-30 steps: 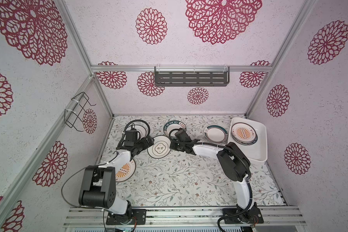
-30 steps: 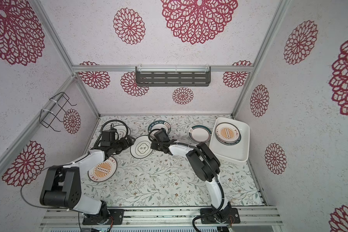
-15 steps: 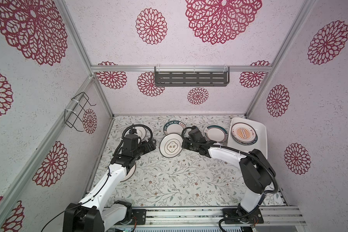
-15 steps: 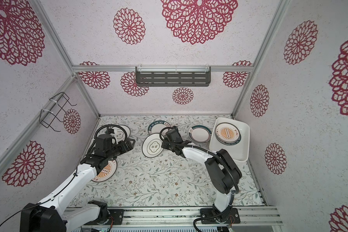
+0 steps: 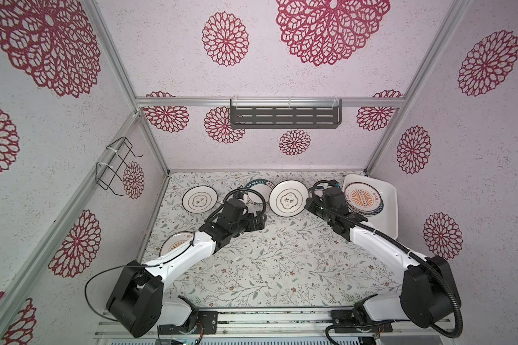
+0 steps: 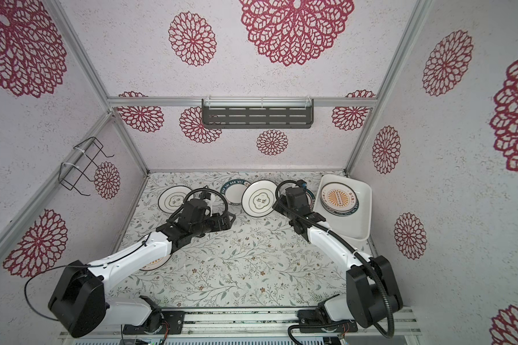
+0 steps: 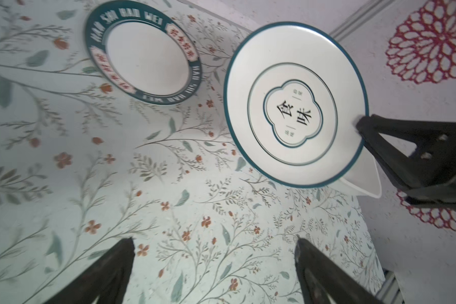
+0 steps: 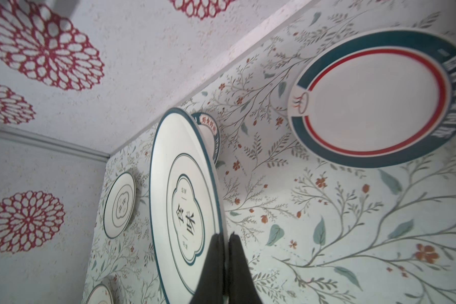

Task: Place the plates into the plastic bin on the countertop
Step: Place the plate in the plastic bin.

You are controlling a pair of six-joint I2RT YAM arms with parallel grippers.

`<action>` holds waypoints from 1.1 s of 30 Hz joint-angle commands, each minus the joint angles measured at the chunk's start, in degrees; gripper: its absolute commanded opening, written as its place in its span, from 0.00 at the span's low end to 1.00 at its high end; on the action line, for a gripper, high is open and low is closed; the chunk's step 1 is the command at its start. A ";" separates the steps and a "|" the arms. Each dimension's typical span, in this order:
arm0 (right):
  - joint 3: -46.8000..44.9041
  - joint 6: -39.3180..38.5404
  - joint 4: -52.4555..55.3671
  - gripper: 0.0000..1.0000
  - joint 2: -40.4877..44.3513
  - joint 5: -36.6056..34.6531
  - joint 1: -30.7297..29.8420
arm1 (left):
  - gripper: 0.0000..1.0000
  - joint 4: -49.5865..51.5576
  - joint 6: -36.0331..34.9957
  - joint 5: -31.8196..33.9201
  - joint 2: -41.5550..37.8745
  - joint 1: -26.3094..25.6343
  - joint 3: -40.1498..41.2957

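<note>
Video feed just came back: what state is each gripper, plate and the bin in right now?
right gripper: fingers shut on held plate rim
held plate: dark-ringed, tilted
left gripper: open, empty
plastic bin: holds a plate stack, sunburst on top
teal-lettered plate: flat on countertop
far ringed plate: flat on countertop
teal-and-red plate: flat on countertop
near sunburst plate: flat, partly under left arm

Grey slotted wall shelf (image 5: 284, 117), black wire rack (image 5: 115, 167)
</note>
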State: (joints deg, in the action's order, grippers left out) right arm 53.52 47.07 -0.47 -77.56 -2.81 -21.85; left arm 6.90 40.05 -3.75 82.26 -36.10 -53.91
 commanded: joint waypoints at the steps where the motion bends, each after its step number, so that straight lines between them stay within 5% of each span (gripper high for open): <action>1: -1.57 2.34 -5.59 0.00 4.39 0.96 4.82 | 0.98 -4.79 -1.20 0.26 4.87 -3.45 -5.37; 17: -7.02 8.62 -16.32 0.00 3.79 6.48 34.31 | 0.98 -2.78 -4.03 -5.18 25.74 -11.63 -27.18; 33: 1.10 8.24 -22.01 0.00 -13.96 2.90 41.46 | 0.97 0.88 -5.36 -5.63 32.02 -11.51 -34.49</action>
State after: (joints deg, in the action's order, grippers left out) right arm 51.51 55.13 -17.04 -91.11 1.21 19.03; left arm 6.59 35.77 -8.60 112.27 -47.37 -87.66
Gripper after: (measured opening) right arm 0.053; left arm 0.975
